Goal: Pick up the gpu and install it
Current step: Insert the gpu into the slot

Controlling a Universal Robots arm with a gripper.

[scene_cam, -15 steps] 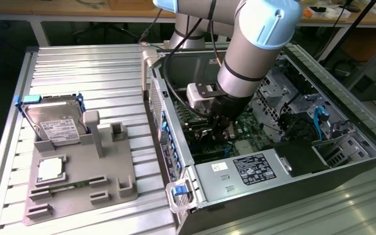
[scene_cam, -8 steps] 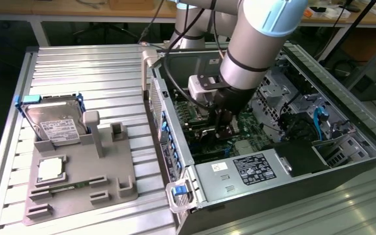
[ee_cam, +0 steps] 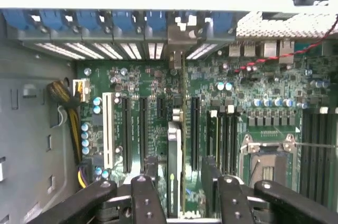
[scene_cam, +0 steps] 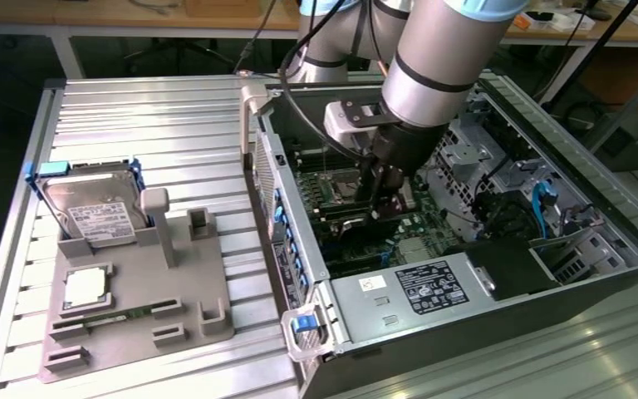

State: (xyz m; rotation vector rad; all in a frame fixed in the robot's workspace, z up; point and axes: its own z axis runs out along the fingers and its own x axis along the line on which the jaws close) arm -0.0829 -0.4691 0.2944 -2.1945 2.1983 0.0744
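Gpu stands edge-on in motherboard slot, bracket end toward blue latches. We see gripper directly above it, fingers spread either side, apart from card. Computer case lies open; hard drive well apart.

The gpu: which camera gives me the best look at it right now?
The wrist view: the gpu stands edge-on in a motherboard slot, between the open tool's fingers. In the exterior view the arm hides part of it.
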